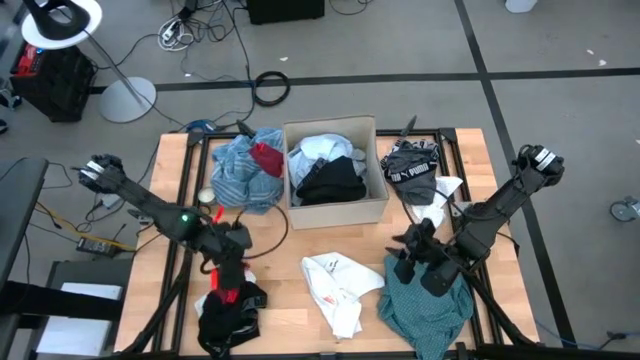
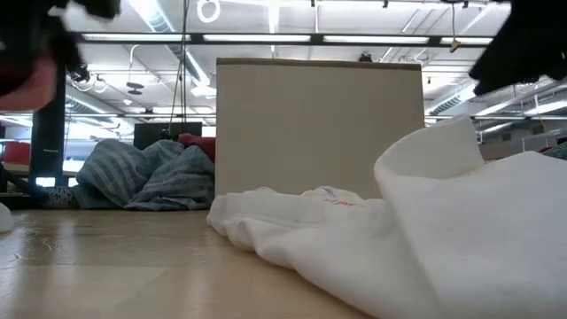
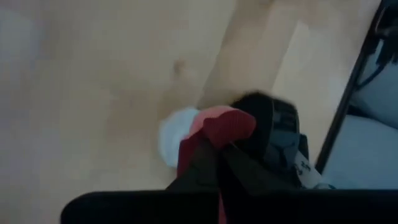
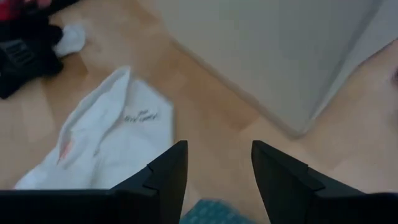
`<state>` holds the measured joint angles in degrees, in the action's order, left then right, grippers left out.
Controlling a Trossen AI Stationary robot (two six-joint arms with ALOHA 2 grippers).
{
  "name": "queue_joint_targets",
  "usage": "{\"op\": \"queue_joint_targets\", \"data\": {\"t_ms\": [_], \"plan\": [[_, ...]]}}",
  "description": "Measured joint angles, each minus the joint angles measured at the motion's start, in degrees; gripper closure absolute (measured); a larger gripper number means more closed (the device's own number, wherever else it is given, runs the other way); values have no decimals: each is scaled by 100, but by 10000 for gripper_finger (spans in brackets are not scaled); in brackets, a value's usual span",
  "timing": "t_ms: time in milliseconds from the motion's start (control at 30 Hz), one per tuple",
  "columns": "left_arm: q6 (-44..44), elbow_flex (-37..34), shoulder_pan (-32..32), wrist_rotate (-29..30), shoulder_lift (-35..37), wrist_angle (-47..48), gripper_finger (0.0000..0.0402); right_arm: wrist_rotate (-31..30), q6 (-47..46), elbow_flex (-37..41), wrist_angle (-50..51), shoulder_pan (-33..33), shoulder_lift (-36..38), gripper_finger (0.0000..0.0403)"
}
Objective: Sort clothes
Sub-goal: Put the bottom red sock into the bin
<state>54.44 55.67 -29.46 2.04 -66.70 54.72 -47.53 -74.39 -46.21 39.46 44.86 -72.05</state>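
A pale wooden table stands on a grey floor strewn with cables, with a tan cardboard box at the middle of its far edge. Left of the box lies a heap of light blue garments with something red on top. Well to the near left of the box, the left gripper is over a black garment; its jaws are shut, seemingly pinching a separate red cloth, though the wrist view is too blurred to be sure. The box already holds white and black clothes. In front of it a white shirt lies loose. To the near right of the box, the right gripper hovers above the teal green garment, jaws apart and empty. Right of the box rests a black-and-white patterned piece. Sorting looks partly done: several garments remain spread on the table.
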Motion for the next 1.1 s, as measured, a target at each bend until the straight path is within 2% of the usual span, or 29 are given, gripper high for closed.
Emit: {"op": "queue_joint_targets", "data": {"t_ms": [167, 367, 533, 633, 833, 1100], "plan": [[-896, 1199, 420, 737, 0, 639, 400, 628, 321, 647, -1278, -186, 0, 224], [-2404, 2257, 1227, 1218, -38, 429, 401, 918, 1411, 961, -2225, -501, -89, 226], [-3595, 2737, 2239, 906, -300, -179, 401, 1079, 2351, 963, -3138, -830, -595, 227], [-4111, 2949, 2778, 606, -584, -475, 401, 1459, 2735, 926, -3525, -1110, -932, 227], [-4966, 3260, 3599, 321, -1129, -1102, 395, 2191, 3277, 474, -3594, -1566, -1628, 227], [-5406, 3262, 4215, 284, -1534, -1447, 370, 2740, 3965, -321, -3438, -1934, -2622, 227]]}}
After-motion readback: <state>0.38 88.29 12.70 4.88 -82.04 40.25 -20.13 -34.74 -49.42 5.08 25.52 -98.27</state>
